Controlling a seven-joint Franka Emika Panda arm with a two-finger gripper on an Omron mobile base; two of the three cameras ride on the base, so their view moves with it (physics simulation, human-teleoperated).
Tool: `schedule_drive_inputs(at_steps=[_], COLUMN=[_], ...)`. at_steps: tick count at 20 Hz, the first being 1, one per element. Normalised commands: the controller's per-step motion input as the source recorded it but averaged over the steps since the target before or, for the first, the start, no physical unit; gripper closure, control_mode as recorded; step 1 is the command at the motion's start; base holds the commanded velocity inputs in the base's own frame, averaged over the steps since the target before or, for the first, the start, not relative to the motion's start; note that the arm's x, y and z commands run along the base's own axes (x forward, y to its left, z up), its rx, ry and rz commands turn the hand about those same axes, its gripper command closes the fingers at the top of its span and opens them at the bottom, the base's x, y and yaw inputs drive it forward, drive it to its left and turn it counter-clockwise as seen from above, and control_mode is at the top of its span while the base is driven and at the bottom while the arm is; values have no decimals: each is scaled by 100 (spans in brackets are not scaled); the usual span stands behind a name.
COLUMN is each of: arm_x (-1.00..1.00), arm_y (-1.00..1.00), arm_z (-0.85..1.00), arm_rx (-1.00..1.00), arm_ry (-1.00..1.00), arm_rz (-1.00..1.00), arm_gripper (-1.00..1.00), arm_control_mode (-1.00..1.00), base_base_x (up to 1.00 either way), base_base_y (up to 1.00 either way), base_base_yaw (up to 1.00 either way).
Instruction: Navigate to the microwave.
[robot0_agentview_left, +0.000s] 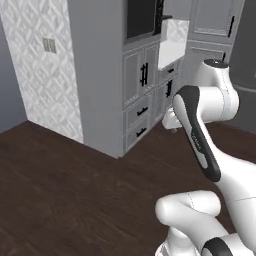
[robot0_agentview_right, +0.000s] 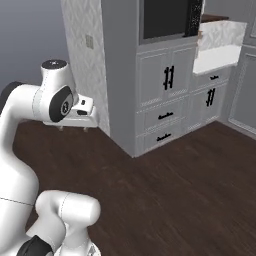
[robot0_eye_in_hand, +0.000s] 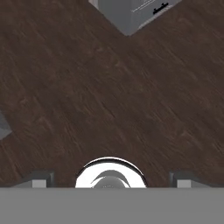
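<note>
The microwave (robot0_agentview_right: 167, 20) sits at the 12 o'clock edge of the right base view, built into a tall grey cabinet column (robot0_agentview_right: 120, 75): a wide, flat pane of dark glass in a thin grey frame, with a narrow black control panel (robot0_agentview_right: 194, 17) speckled with white markings along its 3 o'clock side. In the left base view the microwave (robot0_agentview_left: 141, 17) shows toward 1 o'clock, cut off by the top edge.

Below it are two panelled grey doors with short vertical black bar handles (robot0_agentview_right: 168, 77), and under those two shallow drawers (robot0_agentview_right: 165, 126) with horizontal black pulls. At 2 o'clock of the right base view a pale, smooth countertop (robot0_agentview_right: 217, 59) runs off beside the column, with more panelled grey fronts beneath. The wall (robot0_agentview_right: 82, 55) at 11 o'clock carries a white embossed, quilted-looking pattern and a small pale switch plate (robot0_agentview_right: 89, 41).

The floor (robot0_agentview_right: 180, 195) is dark brown wood with a streaky plank grain, matte and unbroken.

The gripper (robot0_eye_in_hand: 111, 183) hangs over that floor, well apart from the cabinets; in the hand view its two small grey fingertips (robot0_eye_in_hand: 39, 183) stand wide apart at 7 and 5 o'clock with nothing between them, and a rounded glossy white part sits between them at 6 o'clock. The cabinet column's sharp lower corner (robot0_eye_in_hand: 129, 19) pokes in at 12 o'clock of the hand view
</note>
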Motion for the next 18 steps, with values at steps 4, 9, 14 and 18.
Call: schedule_drive_inputs(at_steps=[4, 9, 14, 18], arm_x=[0, 0, 0, 0], arm_y=[0, 0, 0, 0], arm_z=[0, 0, 0, 0], arm_rx=[0, 0, 0, 0], arm_ry=[0, 0, 0, 0], arm_rz=[0, 0, 0, 0], arm_gripper=[-100, -100, -100, -100], arm_control_mode=[100, 100, 100, 100], base_base_x=[100, 100, 100, 100], base_base_y=[-83, -100, -100, -100], base_base_yaw=[37, 45, 43, 38])
